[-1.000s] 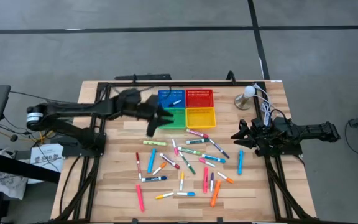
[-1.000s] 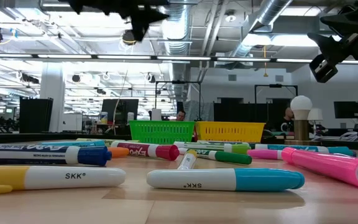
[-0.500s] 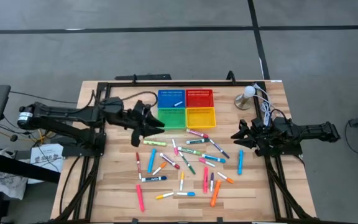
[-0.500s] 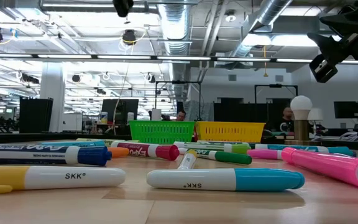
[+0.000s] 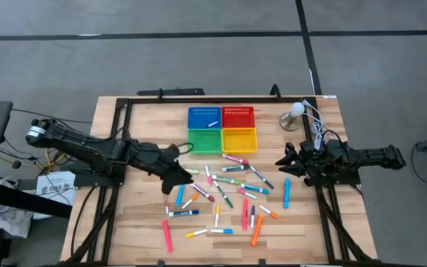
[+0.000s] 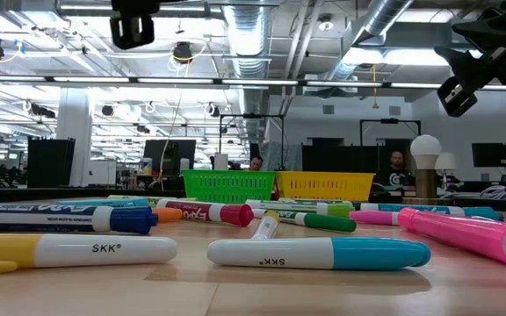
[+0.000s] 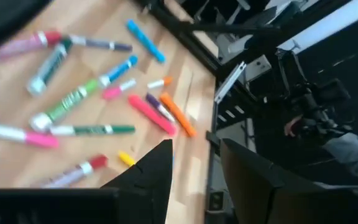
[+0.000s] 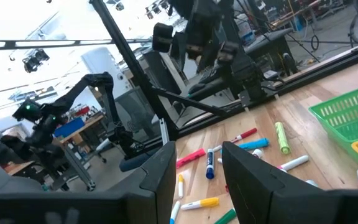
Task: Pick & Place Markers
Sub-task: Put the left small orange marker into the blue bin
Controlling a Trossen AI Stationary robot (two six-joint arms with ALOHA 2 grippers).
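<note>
Now we have swung our left gripper (image 5: 175, 176) from the baskets (image 5: 222, 129) back over the scattered markers (image 5: 228, 193); fingers parted, empty, ready for another pick; right gripper (image 5: 288, 164) waits, parted.

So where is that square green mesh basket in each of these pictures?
High view: the green mesh basket sits at the table's far middle.
Low view: left of centre, at the back.
Left wrist view: not in it.
Right wrist view: at the right edge.
Shared landmark: the square yellow mesh basket right beside it.
</note>
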